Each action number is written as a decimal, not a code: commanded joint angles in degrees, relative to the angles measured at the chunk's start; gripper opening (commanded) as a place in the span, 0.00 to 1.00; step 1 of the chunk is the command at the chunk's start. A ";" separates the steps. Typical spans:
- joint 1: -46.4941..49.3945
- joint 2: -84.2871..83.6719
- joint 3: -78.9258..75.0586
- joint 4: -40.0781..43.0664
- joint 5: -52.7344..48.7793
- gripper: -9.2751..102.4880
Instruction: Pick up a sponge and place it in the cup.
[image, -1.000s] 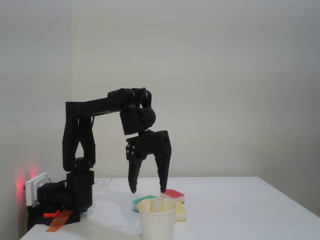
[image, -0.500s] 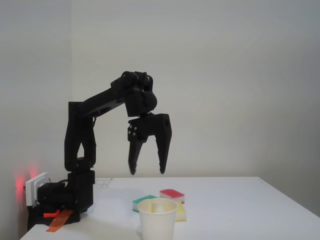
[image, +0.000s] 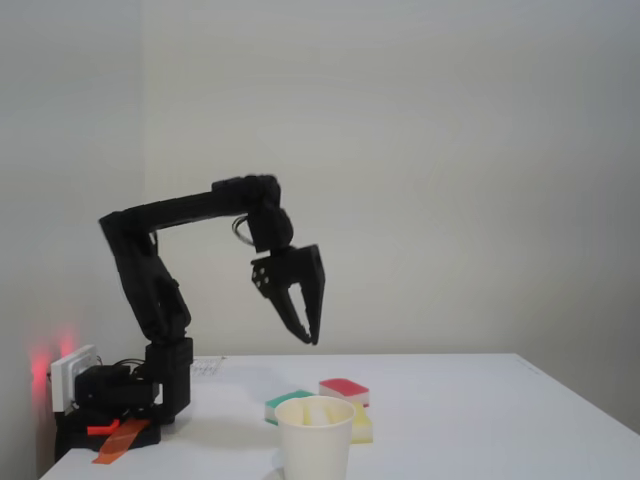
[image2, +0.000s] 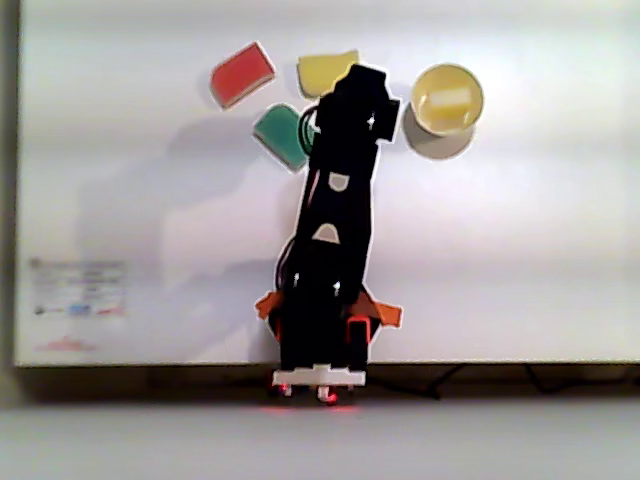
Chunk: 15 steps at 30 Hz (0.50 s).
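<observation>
The white paper cup (image: 315, 445) stands at the table's front, and in the other view the cup (image2: 447, 98) is at the upper right. A pale yellow sponge (image: 320, 410) sticks up inside it; seen from above, the sponge (image2: 451, 98) lies across the cup's inside. My black gripper (image: 309, 338) hangs in the air well above the table, behind the cup and slightly left of it. Its fingers meet at the tips and hold nothing. From above, the arm (image2: 335, 200) covers the fingertips.
Three sponges lie behind the cup: a green-topped one (image: 288, 400) (image2: 283, 135), a red-topped one (image: 345, 388) (image2: 243, 74) and a yellow one (image: 362, 425) (image2: 327, 70). The arm's base (image: 120, 400) sits at the table's left end. The table's right half is bare white surface.
The gripper rose from just above the sponges and cup. The arm then folded back toward its base, and the open fingers came together.
</observation>
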<state>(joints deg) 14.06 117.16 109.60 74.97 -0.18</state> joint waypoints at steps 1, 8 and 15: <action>-1.67 6.68 8.88 -4.22 -0.70 0.08; -5.71 18.02 27.60 -13.10 -0.26 0.08; -7.12 31.38 41.75 -15.29 -1.14 0.08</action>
<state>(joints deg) 6.42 144.40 148.27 59.41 -0.53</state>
